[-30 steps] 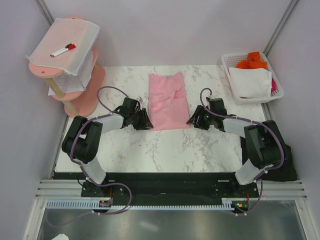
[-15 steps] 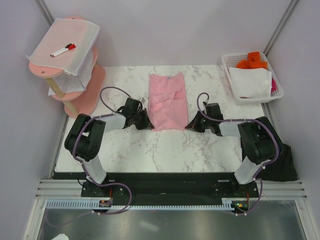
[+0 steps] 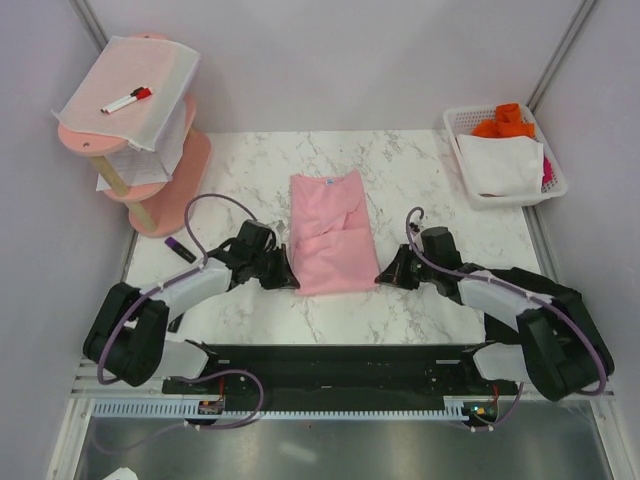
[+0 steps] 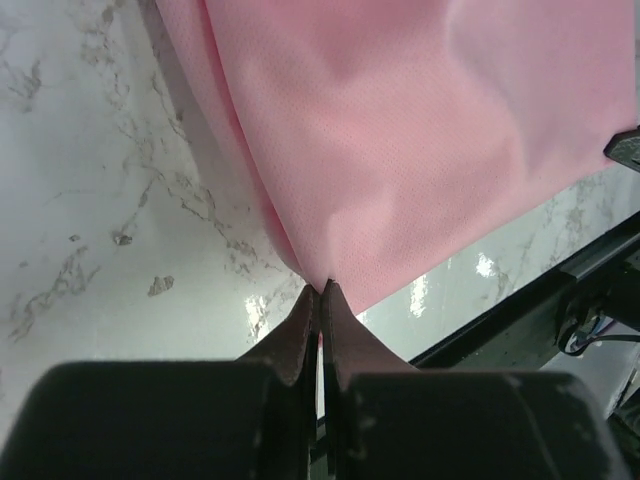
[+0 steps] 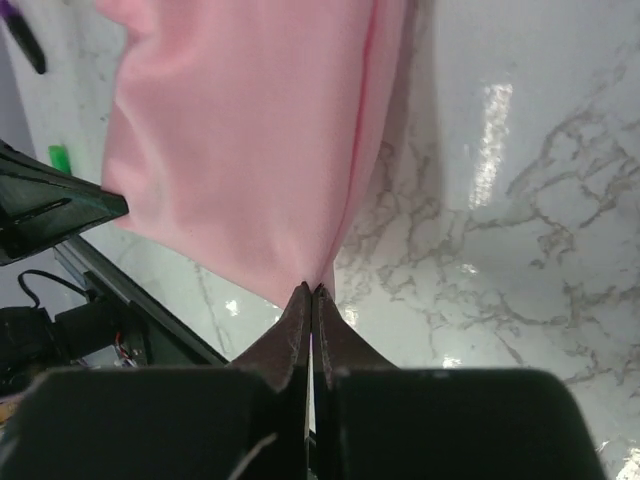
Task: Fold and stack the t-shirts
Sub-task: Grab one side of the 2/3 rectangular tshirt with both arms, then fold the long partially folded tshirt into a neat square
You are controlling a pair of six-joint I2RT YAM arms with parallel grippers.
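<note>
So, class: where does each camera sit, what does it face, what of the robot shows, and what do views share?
Top external: above, behind the bases, looking down on the table; left arm and right arm show.
Left wrist: on the left arm, facing the pink t-shirt; shut left end effector pinches its corner.
Right wrist: right arm, same; shut right end effector pinches the other near corner.
Shared: all show the pink t-shirt.

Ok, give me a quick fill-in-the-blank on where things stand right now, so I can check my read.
1. The left gripper and the right gripper are both ____ on near corners of the pink t-shirt.
2. The marker atop the mesh sheet has a ____ cap.
3. The cloth at the far end of the white basket is ____.
Missing: shut; red; orange.
</note>
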